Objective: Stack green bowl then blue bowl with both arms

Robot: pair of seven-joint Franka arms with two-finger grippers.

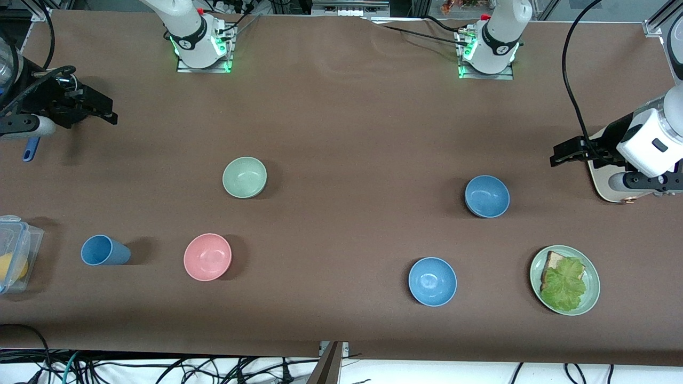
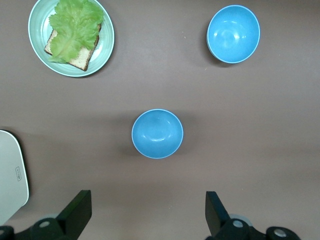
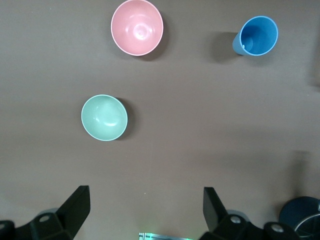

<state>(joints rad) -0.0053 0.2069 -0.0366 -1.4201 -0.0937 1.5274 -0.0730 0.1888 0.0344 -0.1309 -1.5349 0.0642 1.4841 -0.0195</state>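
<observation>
Left gripper (image 1: 557, 158): up over the left arm's end of the table, jaws spread wide apart, nothing between them; fingers (image 2: 75, 212) frame bare tabletop.
Right gripper (image 1: 109, 114): hanging over the right arm's end, jaws just as wide apart, empty; both arms look to be waiting.
Table (image 1: 341, 133): brown matte cover, some grip under a bowl, I'd say.
Blue bowl (image 1: 486, 196): clean, glossy, upright toward the left arm's end, farther from the front camera than the other blue bowl (image 1: 432, 281).
Green bowl (image 1: 244, 177): upright toward the right arm's end, apart from the pink bowl (image 1: 207, 256).
Handling: both look light, stiff, thin-walled; likely to skid or tip if nudged.
Hold: pinch the rim, one finger inside, one outside.
Writing: none readable on either bowl.
</observation>
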